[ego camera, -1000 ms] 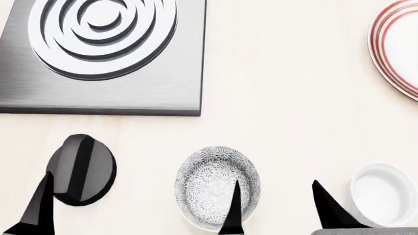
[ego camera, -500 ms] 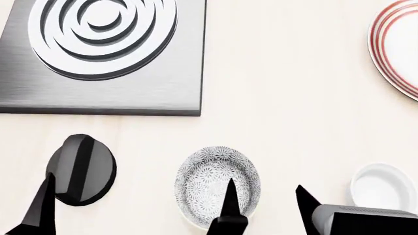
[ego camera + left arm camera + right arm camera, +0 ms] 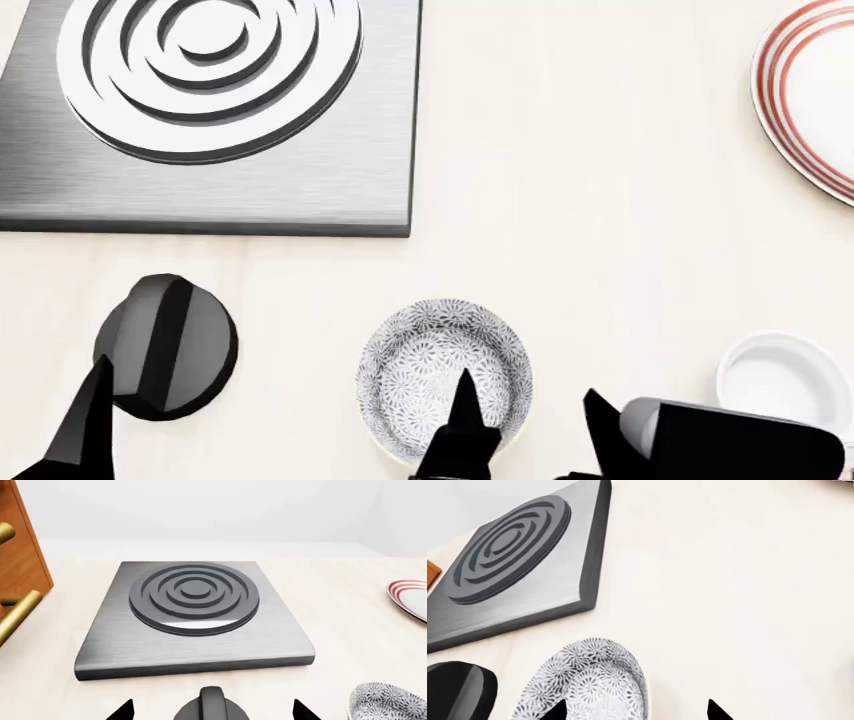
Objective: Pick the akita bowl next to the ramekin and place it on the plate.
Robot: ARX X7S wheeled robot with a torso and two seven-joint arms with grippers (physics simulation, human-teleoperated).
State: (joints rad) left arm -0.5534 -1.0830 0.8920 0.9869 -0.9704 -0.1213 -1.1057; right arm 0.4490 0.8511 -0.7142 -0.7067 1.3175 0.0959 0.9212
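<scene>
Pale matte tabletop [image 3: 601, 200], speckled akita bowl [image 3: 443, 380], right hand [image 3: 527, 430] spread wide, holding nothing, straddling its rim

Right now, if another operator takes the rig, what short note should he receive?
Right tool: open, low over the akita bowl, one finger over the bowl's inside and the other outside its rim on the ramekin side; nothing gripped.
Left tool: open, holding nothing, near the dark round knob.
Ramekin: on the counter beside the bowl, partly hidden by the right arm.
Plate: far right, cut off by the frame edge.
Done: approach to the bowl.
Left: close on the rim, lift, carry to the plate, release.
</scene>
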